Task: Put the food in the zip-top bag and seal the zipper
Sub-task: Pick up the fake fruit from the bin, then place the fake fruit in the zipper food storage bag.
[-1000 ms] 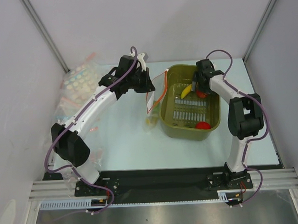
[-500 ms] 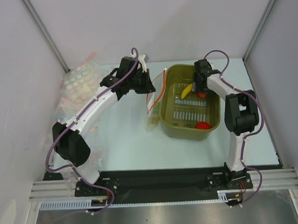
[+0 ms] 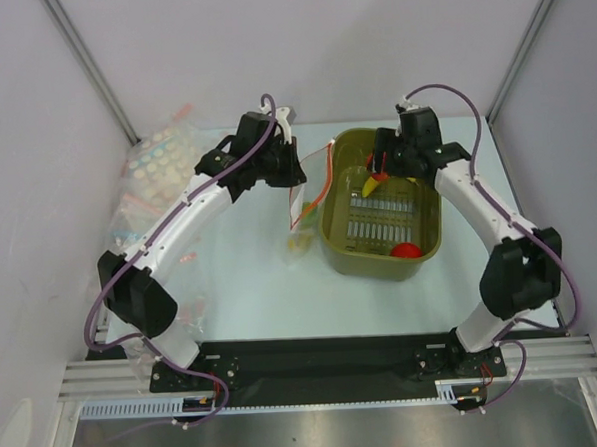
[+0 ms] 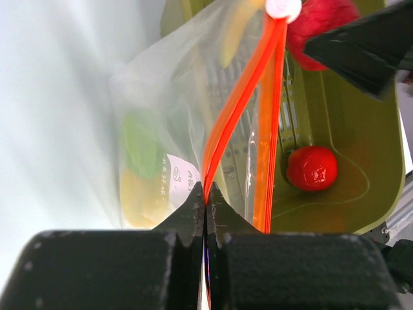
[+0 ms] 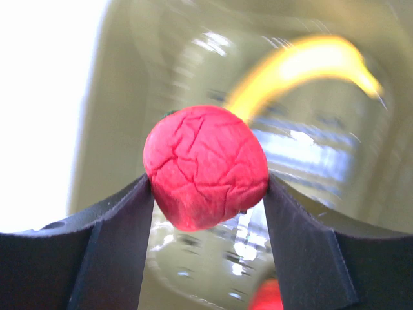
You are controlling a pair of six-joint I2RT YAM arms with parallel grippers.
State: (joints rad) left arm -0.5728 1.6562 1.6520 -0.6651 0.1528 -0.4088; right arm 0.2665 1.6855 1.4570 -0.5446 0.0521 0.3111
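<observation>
Pale grey walls close in a light table (image 3: 232, 287), with 2 white arms reaching over it from the near edge. Largest of the objects is the olive-green basket (image 3: 332, 247), right of centre. A heap of other clear bags (image 3: 155, 166) lies at the far left.

Just beside the basket's left wall hangs the zip-top bag (image 3: 304, 198), lifted by the left gripper (image 4: 205, 194). Its jaws are fully closed on 1 lip of the zipper (image 4: 240, 97). The other lip stands well apart, so the mouth gapes open. Its long axis runs from the left gripper toward the basket's far left corner. A small green piece (image 4: 139, 145) and something yellowish below it already sit inside the bag.

The right gripper (image 3: 381, 166) hovers over the basket's far left part, jaws partly open and pressed on either side of a red round fruit (image 5: 205, 166), which looks lifted. The yellow banana (image 3: 373, 182) lies just beneath, and the 2nd red fruit (image 3: 407, 249) rests by the near wall.

From the held fruit the bag mouth lies to the robot's left, just over the basket rim. I judge the mouth tight for the fruit, so it should come in along the zipper, not across it.
</observation>
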